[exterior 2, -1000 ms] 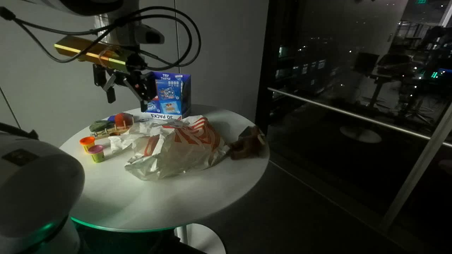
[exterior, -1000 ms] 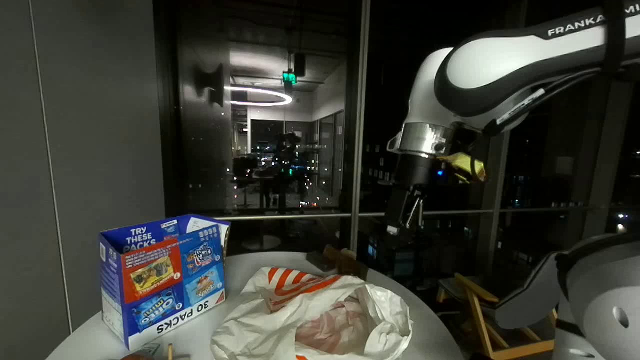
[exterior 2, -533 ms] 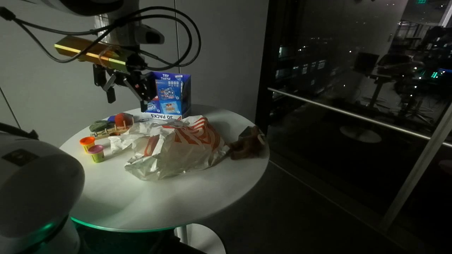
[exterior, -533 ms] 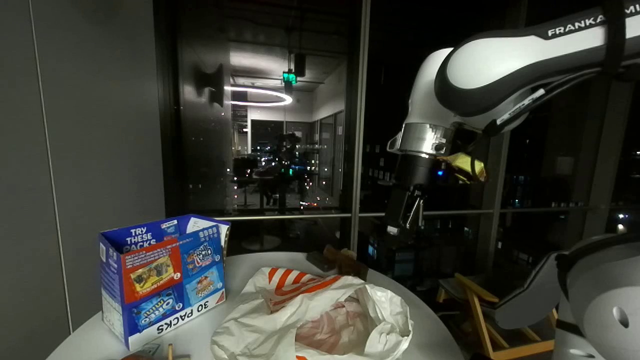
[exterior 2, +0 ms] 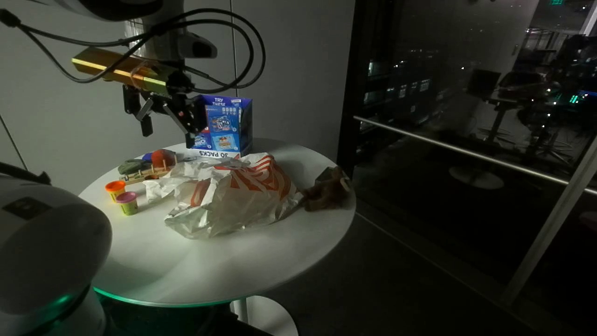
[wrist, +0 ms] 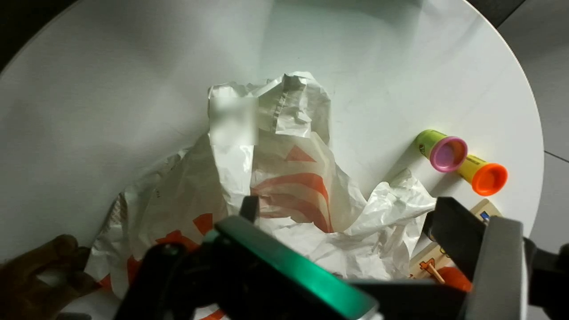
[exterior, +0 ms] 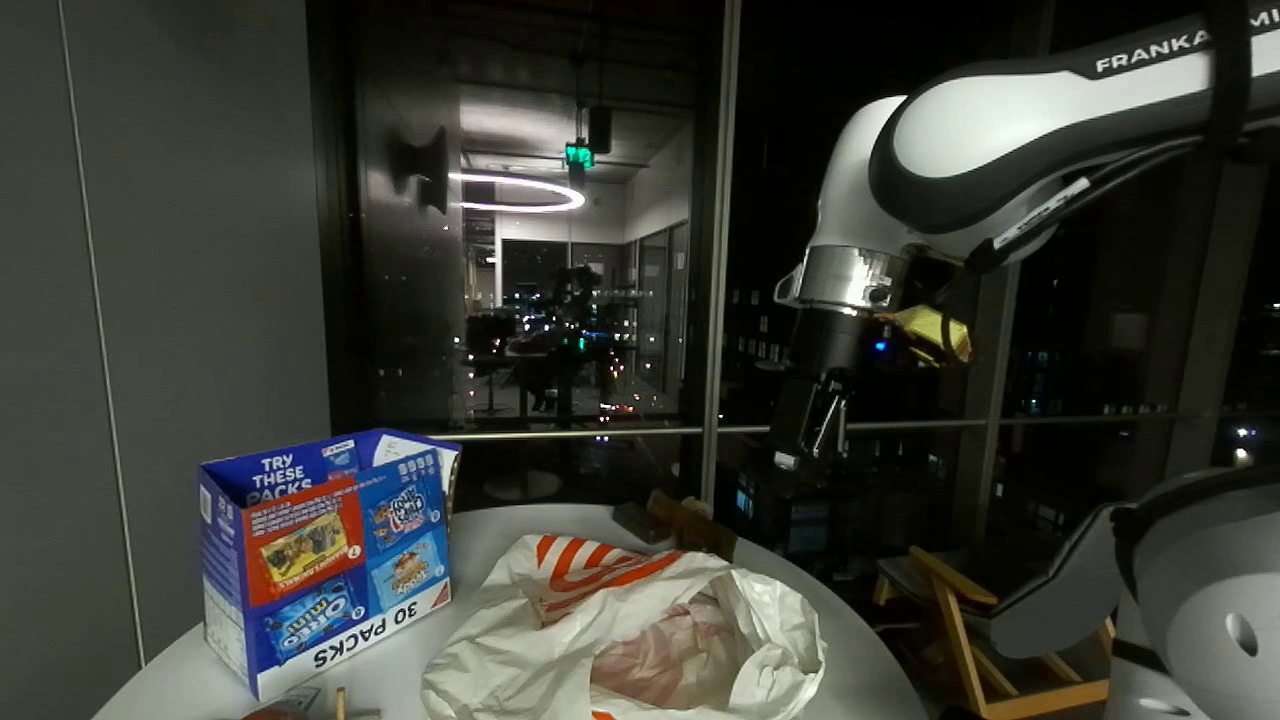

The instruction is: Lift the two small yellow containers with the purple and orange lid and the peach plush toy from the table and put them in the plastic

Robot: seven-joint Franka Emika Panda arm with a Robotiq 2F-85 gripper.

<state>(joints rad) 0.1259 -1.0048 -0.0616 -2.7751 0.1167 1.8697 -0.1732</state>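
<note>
Claw (exterior 2: 168, 137): hangs high above table (exterior 2: 210, 268), stands spread wide, grips nothing. Below claw, see crumpled white plastic bag (wrist: 293, 178) with orange print. In wrist view, up and right from claw, see purple-lidded yellow container (wrist: 441, 151) just beside orange-lidded yellow container (wrist: 483, 175); cannot tell whether touching. Left of claw, beside bag, note brown plush toy (wrist: 26, 284). In an exterior view, partly behind claw, note blue snack box (exterior 2: 224, 123).

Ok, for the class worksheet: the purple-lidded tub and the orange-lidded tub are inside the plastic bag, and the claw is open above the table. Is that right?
Not quite: the purple-lidded tub and the orange-lidded tub are on the table, outside the plastic bag, as the wrist view shows. The claw is indeed open above the table.
</note>
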